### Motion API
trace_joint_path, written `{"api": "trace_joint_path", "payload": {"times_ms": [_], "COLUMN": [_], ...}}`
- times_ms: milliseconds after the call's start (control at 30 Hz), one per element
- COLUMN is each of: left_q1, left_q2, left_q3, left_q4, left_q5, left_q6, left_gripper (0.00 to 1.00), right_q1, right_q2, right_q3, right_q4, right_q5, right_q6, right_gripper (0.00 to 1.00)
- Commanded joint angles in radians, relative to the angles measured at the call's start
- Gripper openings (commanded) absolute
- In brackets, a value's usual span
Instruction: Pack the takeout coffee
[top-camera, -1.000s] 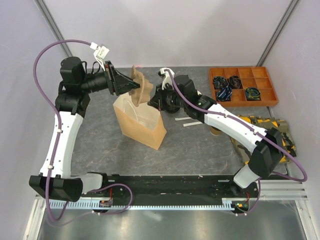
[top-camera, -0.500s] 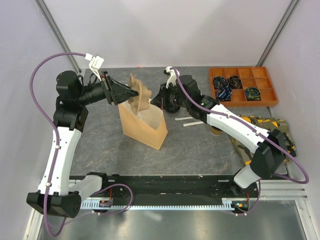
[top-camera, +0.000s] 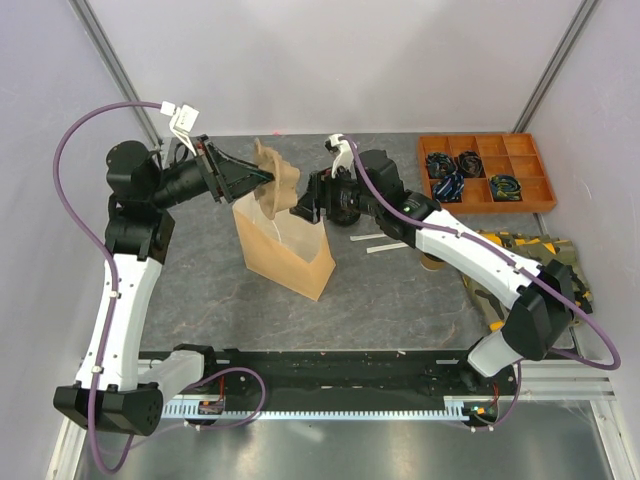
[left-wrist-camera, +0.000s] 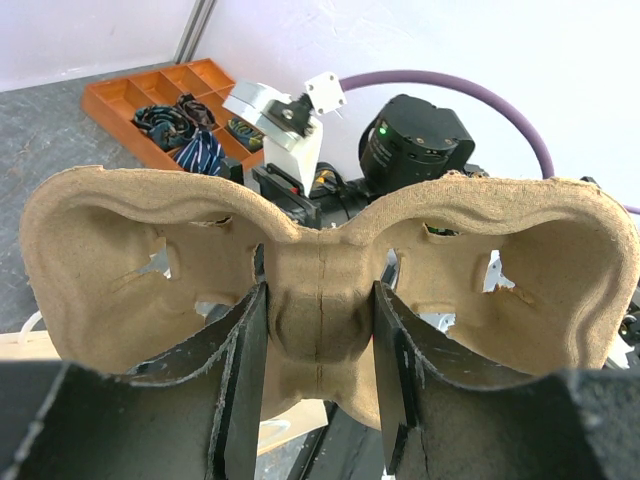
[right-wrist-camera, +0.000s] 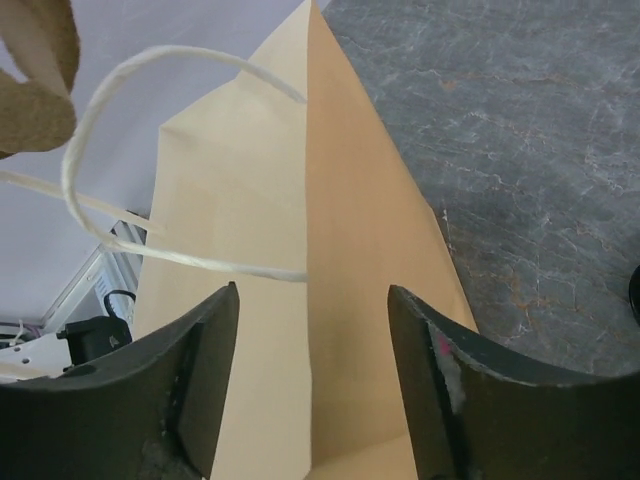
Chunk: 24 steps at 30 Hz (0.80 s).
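Note:
My left gripper (top-camera: 262, 180) is shut on the middle rib of a brown moulded-pulp cup carrier (top-camera: 280, 187), holding it on edge above the mouth of a tall tan paper bag (top-camera: 285, 252). In the left wrist view the carrier (left-wrist-camera: 130, 260) fills the frame and its cup holes hold nothing. The left gripper (left-wrist-camera: 320, 300) pinches the centre ridge. My right gripper (top-camera: 306, 207) stands open at the bag's top right edge. In its wrist view the gripper (right-wrist-camera: 313, 300) straddles the bag (right-wrist-camera: 350, 300) beside a white handle (right-wrist-camera: 150, 250). A small tan cup-like shape (top-camera: 432, 263) peeks from under the right forearm.
An orange compartment tray (top-camera: 528, 160) with dark bundled items stands at the back right. Two white strips (top-camera: 378, 243) lie right of the bag. A yellow and black object (top-camera: 535, 262) sits at the right edge, under the right arm.
The right gripper has opened at the bag's top edge. The left arm has shifted the carrier slightly left, still over the bag.

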Motion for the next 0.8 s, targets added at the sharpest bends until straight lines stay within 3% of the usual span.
{"api": "trace_joint_path", "payload": {"times_ms": [0,100,267,467,533,567,767], "left_q1": [0.009,0.012,0.012,0.012,0.014,0.015,0.017], "left_q2": [0.014,0.022,0.027,0.022,0.022,0.020,0.028], "left_q3": [0.052,0.058,0.066,0.067,0.070,0.075,0.075], "left_q4": [0.050,0.073,0.095,0.104,0.104,0.104,0.136], "left_q5": [-0.007,-0.001,0.002,0.015,0.021,0.021,0.048], "left_q6": [-0.044,-0.069,-0.090,-0.104,-0.104,-0.105,-0.144], "left_gripper": [0.23,0.23,0.23,0.23,0.23,0.23,0.23], "right_q1": [-0.004,-0.004,-0.002,0.002,0.002,0.002,0.004], "right_q2": [-0.049,-0.045,-0.010,0.035,0.047,0.049,0.052], "right_q3": [0.004,0.014,0.038,0.063,0.070,0.075,0.096], "right_q4": [0.052,0.069,0.069,0.060,0.062,0.060,0.057], "right_q5": [-0.036,-0.065,-0.068,-0.027,-0.022,-0.019,-0.011], "right_q6": [-0.064,-0.083,-0.122,-0.168,-0.172,-0.170,-0.146], "right_gripper": [0.75,0.80,0.80,0.75,0.70,0.64,0.06]}}
